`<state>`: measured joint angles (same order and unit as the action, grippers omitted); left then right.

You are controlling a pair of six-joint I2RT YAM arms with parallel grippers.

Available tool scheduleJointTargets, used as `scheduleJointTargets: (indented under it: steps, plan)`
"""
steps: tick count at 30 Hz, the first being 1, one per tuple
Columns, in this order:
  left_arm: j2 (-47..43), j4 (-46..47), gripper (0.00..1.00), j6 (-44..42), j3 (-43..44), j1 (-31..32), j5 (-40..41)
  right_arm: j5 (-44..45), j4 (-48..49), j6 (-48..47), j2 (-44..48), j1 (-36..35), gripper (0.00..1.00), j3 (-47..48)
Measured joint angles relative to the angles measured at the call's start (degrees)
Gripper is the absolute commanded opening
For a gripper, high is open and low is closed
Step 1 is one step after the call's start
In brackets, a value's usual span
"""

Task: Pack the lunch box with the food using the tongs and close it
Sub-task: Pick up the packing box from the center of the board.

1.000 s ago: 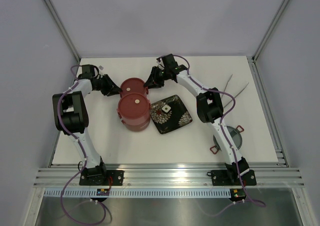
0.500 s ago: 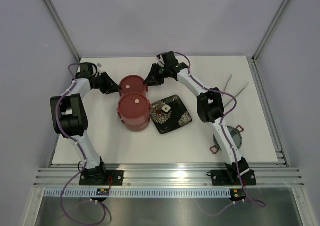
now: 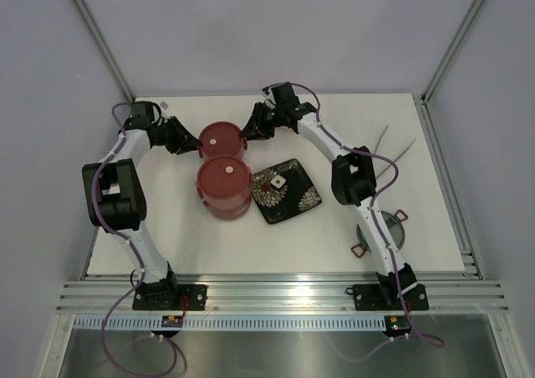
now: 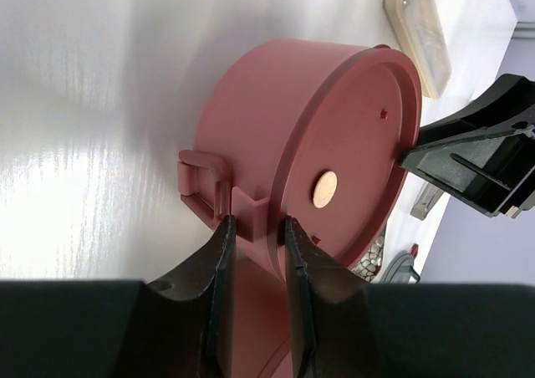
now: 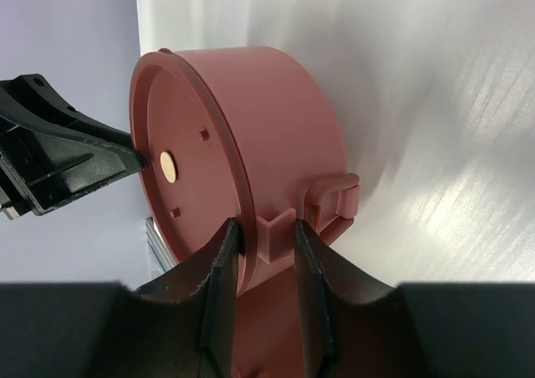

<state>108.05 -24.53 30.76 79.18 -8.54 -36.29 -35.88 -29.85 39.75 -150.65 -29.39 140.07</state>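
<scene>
Now we hold the far red bowl (image 3: 221,140) of the lunch box from both sides. Our left claw (image 4: 255,227) pinches the little tab at its 9 o'clock, and our right claw (image 5: 266,227) pinches the tab at 3 o'clock, so the bowl will not tip. Its flat lid (image 4: 355,156) is on. The other red bowls (image 3: 224,187) sit stacked at its 6 o'clock, maybe where this one goes. The tongs (image 3: 393,156) lie far off at 3 o'clock, untouched.

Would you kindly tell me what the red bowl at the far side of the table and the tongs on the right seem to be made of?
The red bowl looks like moulded plastic with a matte finish: even dusty-red colour, soft sheen, and lugs formed into its side. The tongs look like bare metal, thin and silvery, though they are too small in the top view to be certain.
</scene>
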Motion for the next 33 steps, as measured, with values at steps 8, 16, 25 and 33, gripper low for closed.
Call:
scheduleJointTargets:
  steps: [8, 16, 25, 33]
  plan:
    - [-1.7, -0.8, 0.0, 0.6, 2.3, 0.0, -1.0, 0.9, 0.0, 0.0, 2.8, 0.3, 0.0, 0.2]
    - [-3.0, -2.1, 0.0, 1.3, 3.8, 0.0, -1.8, 0.9, 0.0, 0.1, 4.3, 0.5, 0.0, 0.4]
    - [-5.0, -4.0, 0.0, 2.6, 5.7, 0.0, -2.4, 1.3, 0.0, 0.2, 6.8, 0.6, 0.0, 0.4]
    - [-7.6, -5.7, 0.0, 3.3, 8.1, 0.1, -2.6, 1.4, 0.0, 0.6, 9.2, 0.7, 0.0, 0.9]
